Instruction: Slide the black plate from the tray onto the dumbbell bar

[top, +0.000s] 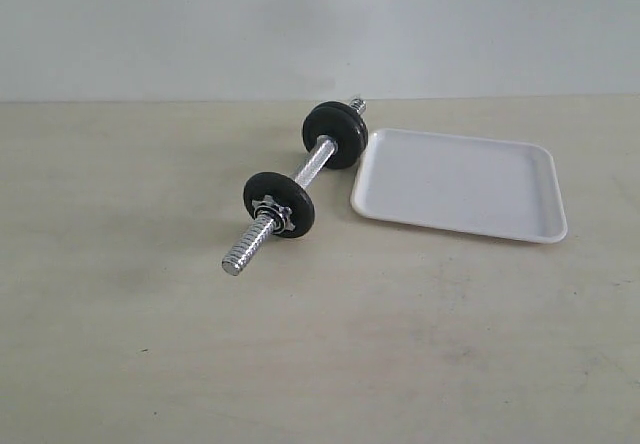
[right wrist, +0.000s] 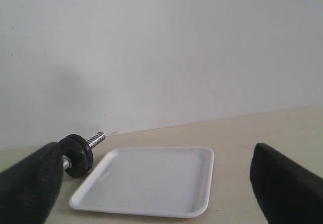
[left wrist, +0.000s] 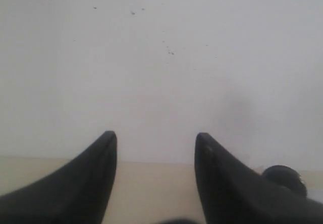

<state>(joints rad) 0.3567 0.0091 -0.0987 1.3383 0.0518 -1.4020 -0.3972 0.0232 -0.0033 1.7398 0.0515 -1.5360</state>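
Well, we start with the beige table (top: pixel 150 364), where the white tray (top: pixel 460 184) lies flat. Just beside the tray's corner lies the dumbbell bar (top: pixel 318 160), slanting away from it. The black plate (top: pixel 335 134) sits on the bar's end nearest the tray; another plate (top: pixel 278 202) sits farther from the tray, a star nut (top: pixel 272 212) against it. We see the left gripper (left wrist: pixel 155 134) and right gripper (right wrist: pixel 154 153) both spread, holding nothing.

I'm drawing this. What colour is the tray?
Plain white; the tray shows best in the right wrist view.
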